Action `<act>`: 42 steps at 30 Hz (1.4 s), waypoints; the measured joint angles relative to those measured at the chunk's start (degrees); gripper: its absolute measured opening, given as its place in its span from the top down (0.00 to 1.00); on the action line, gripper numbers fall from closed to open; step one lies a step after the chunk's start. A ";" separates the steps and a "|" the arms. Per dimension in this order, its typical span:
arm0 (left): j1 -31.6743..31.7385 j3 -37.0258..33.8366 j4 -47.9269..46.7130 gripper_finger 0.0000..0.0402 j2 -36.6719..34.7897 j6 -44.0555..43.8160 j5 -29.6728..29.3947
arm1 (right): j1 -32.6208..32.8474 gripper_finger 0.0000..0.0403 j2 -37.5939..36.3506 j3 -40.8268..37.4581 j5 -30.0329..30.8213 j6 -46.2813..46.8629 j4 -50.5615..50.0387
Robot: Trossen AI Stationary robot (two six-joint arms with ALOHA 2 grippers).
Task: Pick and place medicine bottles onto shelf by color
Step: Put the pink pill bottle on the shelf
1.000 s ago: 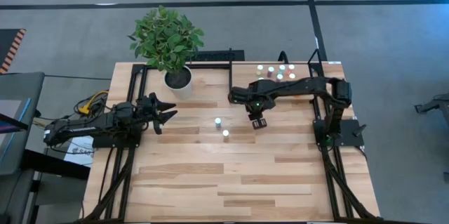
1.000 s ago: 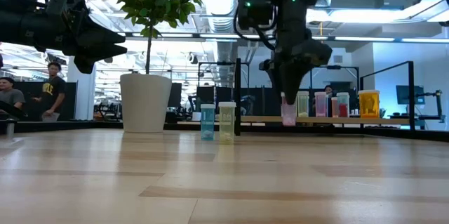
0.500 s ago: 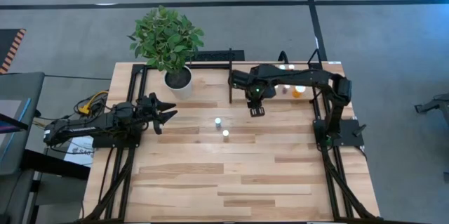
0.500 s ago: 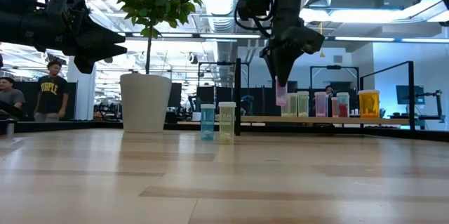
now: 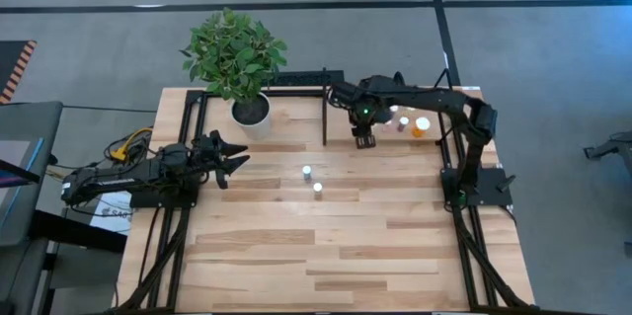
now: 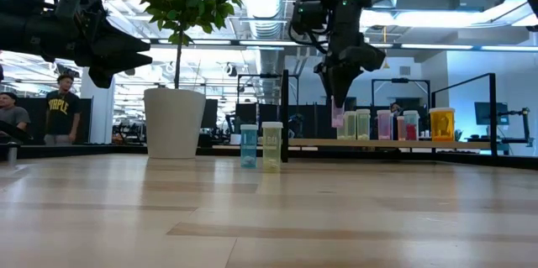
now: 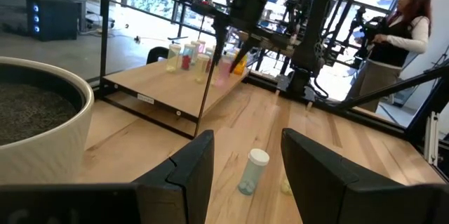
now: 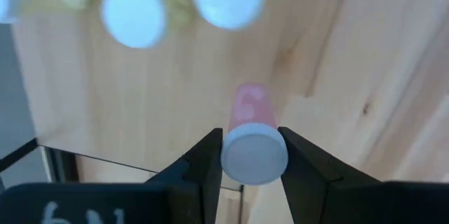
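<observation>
Pink medicine bottle with a white cap is clamped by the cap between the two fingers of the right gripper, hanging body-down in the air over the near edge of the shelf; in the low view the same bottle hangs just below the fingertips, clear of the board. The right wrist view shows light wood directly beneath the held bottle and two white caps farther out past the fingertips, too blurred to tell the colour of their bodies with confidence. On the shelf beyond the right gripper stand several other bottles, among them a larger orange bottle at the far end of the row. Two small bottles stand upright on the plank tabletop, well apart from the right gripper and towards the left arm: a bluish bottle and a yellow-green bottle, just beside one another. The left gripper hovers above the table with its fingers moderately spread and nothing between them, near the white plant pot; the two loose bottles lie ahead of its fingertips. People are visible in the room behind.
</observation>
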 joint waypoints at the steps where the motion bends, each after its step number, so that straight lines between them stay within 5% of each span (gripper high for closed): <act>1: -0.01 -0.02 -0.01 0.62 0.00 -0.02 0.00 | -0.55 0.64 0.00 0.00 0.06 -1.20 0.18; 21: 0.00 0.00 0.00 0.62 0.00 -0.02 -0.02 | -8.63 0.64 0.00 0.02 0.11 -29.95 5.31; 35: -0.01 -0.02 -0.01 0.62 -0.01 -0.01 -0.01 | -8.35 0.64 0.00 0.02 4.40 -54.08 10.50; 42: -0.01 0.00 0.00 0.62 -0.02 -0.02 0.00 | -7.20 0.64 4.85 0.95 3.29 -56.97 10.60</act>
